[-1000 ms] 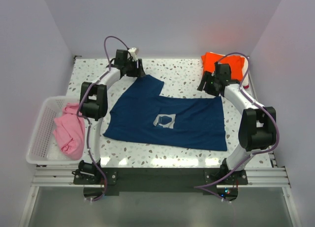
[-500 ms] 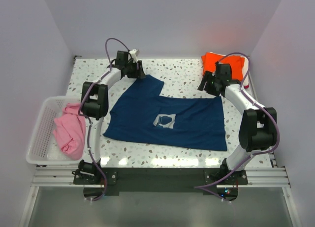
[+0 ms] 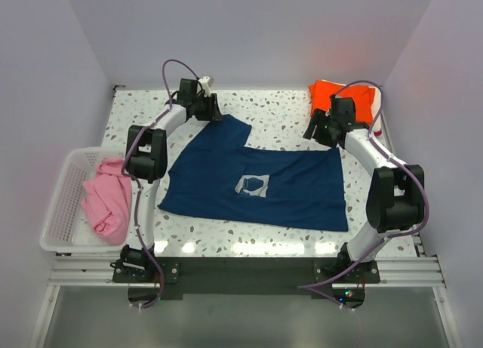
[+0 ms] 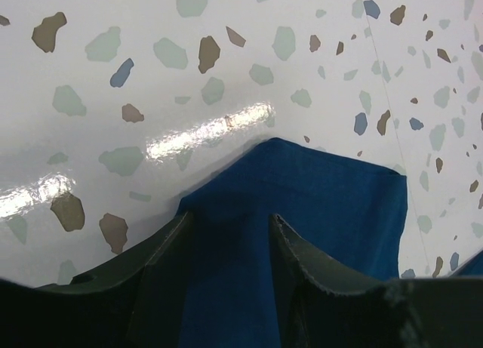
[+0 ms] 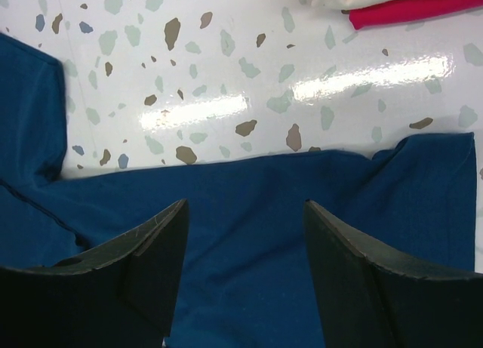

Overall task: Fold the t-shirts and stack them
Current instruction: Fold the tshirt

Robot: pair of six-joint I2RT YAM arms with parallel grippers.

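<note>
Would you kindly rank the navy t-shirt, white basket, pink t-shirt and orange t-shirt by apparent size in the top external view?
1. navy t-shirt
2. white basket
3. pink t-shirt and orange t-shirt: too alike to rank; the right arm partly hides the orange one.

white links (image 3: 361,148), black joints (image 3: 147,153), purple cables (image 3: 172,65) — left hand (image 4: 229,217), right hand (image 5: 245,204): dark wedge fingers (image 5: 355,272), rough edges.

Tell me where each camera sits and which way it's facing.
Top external: above and behind the bases, looking down on the table; left arm and right arm show, flanking the navy t-shirt.
Left wrist: on the left arm, looking down at a navy corner; left fingers show.
Right wrist: on the right arm, looking down at the navy edge; right fingers show.
Shared: every view holds the navy t-shirt.
</note>
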